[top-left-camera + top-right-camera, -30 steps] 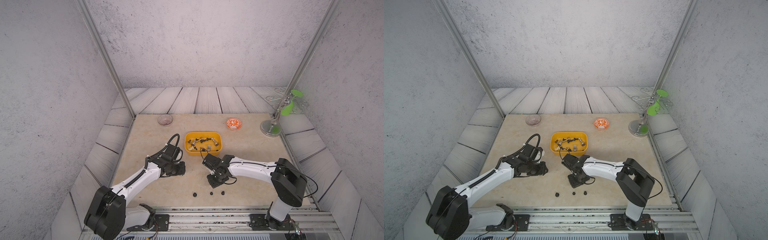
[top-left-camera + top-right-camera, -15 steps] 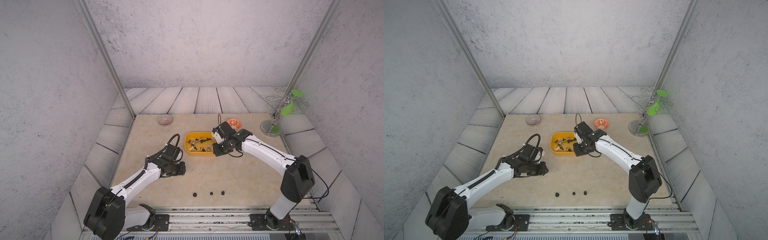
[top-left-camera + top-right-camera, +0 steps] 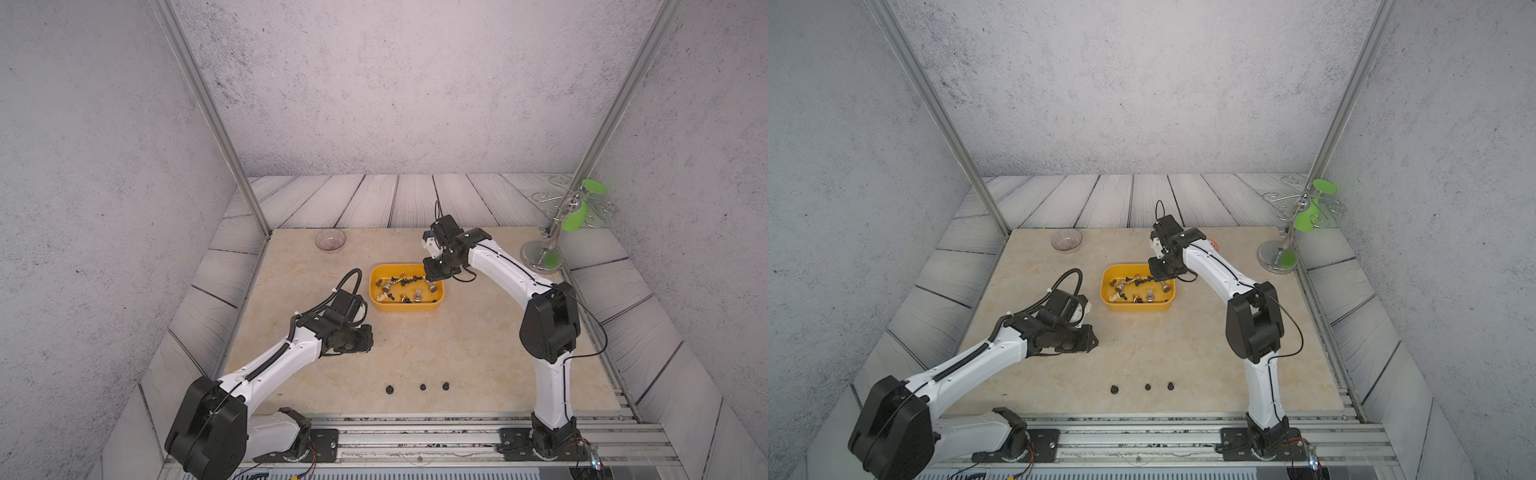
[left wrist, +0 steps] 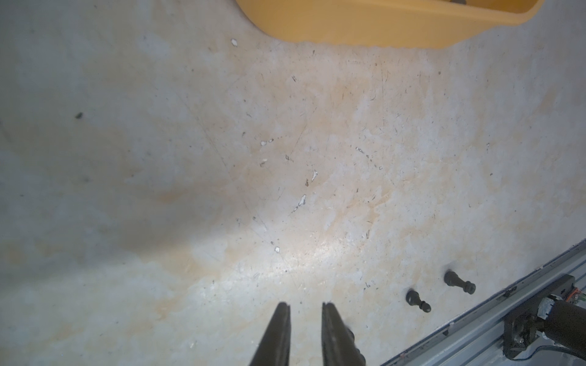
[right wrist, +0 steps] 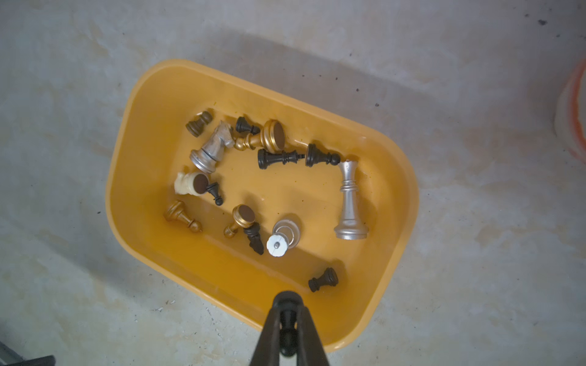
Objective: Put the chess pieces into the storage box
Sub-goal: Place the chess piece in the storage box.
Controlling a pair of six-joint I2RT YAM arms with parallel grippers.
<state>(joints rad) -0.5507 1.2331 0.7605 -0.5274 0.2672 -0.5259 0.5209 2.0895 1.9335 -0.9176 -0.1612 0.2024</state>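
Glass bowl (image 3: 330,240), green-cupped metal stand (image 3: 541,258)

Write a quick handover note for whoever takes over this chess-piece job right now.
Right gripper: shut on a small black chess piece, above the yellow-orange rectangular plastic storage box.
Left gripper: jaws slightly apart, empty, over the beige tabletop.
Done: about fourteen black, gold, silver and cream chess pieces lie in the box.
Left: release the held piece into the box, then fetch the three small black chess pieces in a row near the table's front edge.
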